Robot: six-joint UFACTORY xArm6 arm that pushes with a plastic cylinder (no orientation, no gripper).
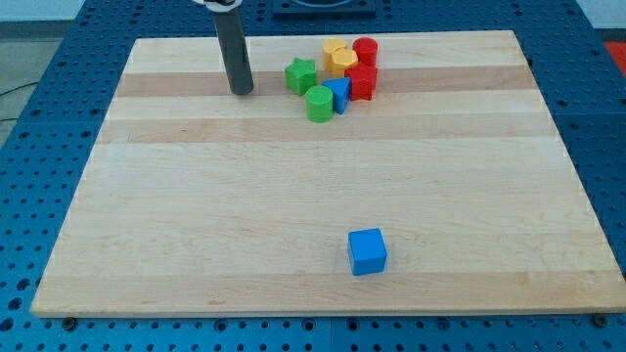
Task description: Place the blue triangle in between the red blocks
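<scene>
The blue triangle (339, 94) lies in a cluster near the view's top centre, touching the red block (362, 82) on its right and the green cylinder (319, 103) on its left. A red cylinder (365, 52) stands just above that red block. My tip (242, 91) rests on the board to the left of the cluster, about a block's width left of the green star (300, 74). It touches no block.
Two yellow blocks (338, 57) sit at the top of the cluster beside the red cylinder. A blue cube (367, 251) lies alone near the view's bottom centre. The wooden board (176, 215) ends at all sides with a blue perforated table around it.
</scene>
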